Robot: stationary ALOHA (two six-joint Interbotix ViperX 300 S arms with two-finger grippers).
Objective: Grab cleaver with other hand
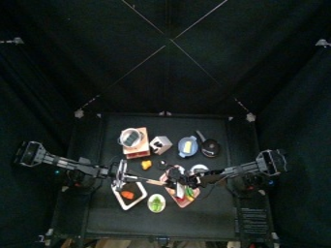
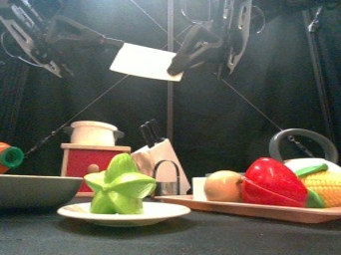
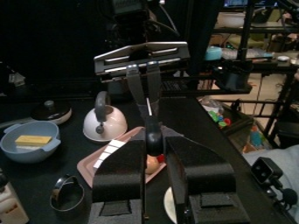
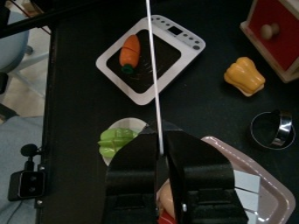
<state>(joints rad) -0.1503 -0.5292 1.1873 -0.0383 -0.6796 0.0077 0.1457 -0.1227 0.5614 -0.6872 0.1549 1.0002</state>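
Right gripper (image 4: 158, 138), in its own wrist view, has its two jaws squeezed nearly together on the cleaver (image 4: 152, 70). I see the blade only as a thin white line. Under it a white hob (image 4: 176, 33) holds a carrot (image 4: 132, 50). A green star fruit (image 4: 121, 140) sits on a plate.

Next I look through the left wrist view. The left gripper (image 3: 149, 87) is partly open at the cleaver's other end, and the right gripper faces it. A blue bowl (image 3: 14, 149) holds a yellow block (image 3: 33, 139). A white kettle (image 3: 103, 124) stands by it.

From the front, I see the cleaver high in the air between both grippers, well above the table. A pink tray (image 2: 240, 208) holds a red pepper (image 2: 273, 182) and corn (image 2: 322, 185). The hob with the carrot is at the left.

From the top, both arms meet over the table's middle.
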